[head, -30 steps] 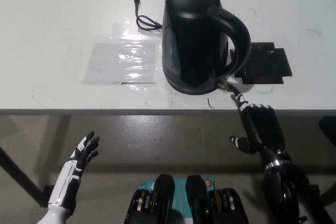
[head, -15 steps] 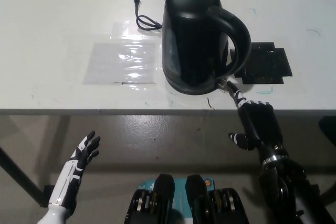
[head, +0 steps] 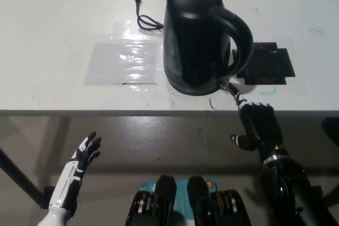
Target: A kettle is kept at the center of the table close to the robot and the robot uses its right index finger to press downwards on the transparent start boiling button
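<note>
A black kettle stands upright on the white table, near the front edge, its handle facing right. The transparent button sticks out at the foot of the handle. My black right hand is just below the table's front edge, one finger stretched out with its tip touching or just beside that button, the other fingers curled in. My white left hand rests low at the left, below the table, fingers spread and holding nothing.
A black power cord lies behind the kettle to the left. A clear plastic sheet is flat on the table left of the kettle. A black flat plate lies right of it.
My right hand has crept up and slightly left, bringing the stretched finger's tip closer to the button. The kettle and my left hand have stayed where they were.
</note>
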You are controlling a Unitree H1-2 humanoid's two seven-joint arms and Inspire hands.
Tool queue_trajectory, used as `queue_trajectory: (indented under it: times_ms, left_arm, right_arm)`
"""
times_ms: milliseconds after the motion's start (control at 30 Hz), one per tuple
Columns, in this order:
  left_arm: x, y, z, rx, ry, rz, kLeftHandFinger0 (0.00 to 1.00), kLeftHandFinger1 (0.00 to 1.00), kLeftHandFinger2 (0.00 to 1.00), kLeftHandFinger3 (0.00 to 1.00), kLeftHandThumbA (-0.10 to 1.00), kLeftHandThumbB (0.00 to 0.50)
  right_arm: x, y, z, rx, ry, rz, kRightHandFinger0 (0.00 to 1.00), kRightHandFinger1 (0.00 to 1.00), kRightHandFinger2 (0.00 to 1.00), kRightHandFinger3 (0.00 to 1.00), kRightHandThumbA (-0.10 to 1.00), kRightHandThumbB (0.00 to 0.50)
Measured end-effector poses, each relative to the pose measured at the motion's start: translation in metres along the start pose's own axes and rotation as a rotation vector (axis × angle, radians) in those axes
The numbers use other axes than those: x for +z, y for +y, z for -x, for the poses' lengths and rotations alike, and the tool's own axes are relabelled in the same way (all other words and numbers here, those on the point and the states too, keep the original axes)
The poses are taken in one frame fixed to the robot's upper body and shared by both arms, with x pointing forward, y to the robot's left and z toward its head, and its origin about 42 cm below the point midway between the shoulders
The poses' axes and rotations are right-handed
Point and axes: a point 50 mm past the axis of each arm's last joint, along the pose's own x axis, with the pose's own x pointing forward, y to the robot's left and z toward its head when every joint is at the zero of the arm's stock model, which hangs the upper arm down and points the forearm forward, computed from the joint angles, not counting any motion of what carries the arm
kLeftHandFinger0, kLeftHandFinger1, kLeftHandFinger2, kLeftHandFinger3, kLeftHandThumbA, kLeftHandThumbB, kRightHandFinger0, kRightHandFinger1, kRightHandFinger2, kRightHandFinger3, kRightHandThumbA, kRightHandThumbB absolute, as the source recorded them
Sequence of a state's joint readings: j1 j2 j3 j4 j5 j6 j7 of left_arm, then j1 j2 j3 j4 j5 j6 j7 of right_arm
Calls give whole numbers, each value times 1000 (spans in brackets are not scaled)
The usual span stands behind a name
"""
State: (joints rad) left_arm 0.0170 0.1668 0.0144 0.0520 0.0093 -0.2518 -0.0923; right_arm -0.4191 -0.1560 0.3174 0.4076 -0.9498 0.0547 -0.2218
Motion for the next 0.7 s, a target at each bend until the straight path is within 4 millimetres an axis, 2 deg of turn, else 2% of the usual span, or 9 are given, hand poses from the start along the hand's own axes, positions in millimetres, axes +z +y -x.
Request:
queue_trajectory:
  times_ms: [167, 333, 433, 700]
  left_arm:
    - [0, 0, -1, 0, -1, -2, 1000, 1000, 1000, 1000, 1000, 282]
    - [0, 0, -1, -1, -1, -2, 1000, 1000, 1000, 1000, 1000, 302]
    - [0, 0, -1, 0, -2, -2, 1000, 1000, 1000, 1000, 1000, 278]
    - [1, 0, -2, -1, -5, -2, 1000, 1000, 1000, 1000, 1000, 297]
  right_arm:
    - [0, -1, -2, -6, -2, 0, 0, 0, 0, 1000, 1000, 260]
    - [1, -2, -4, -9, -4, -1, 0, 0, 1, 1000, 1000, 261]
    - [1, -3, -4, -9, -4, -1, 0, 0, 0, 1000, 1000, 263]
    - [2, -2, -5, -6, -6, 1, 0, 0, 11, 1000, 1000, 264]
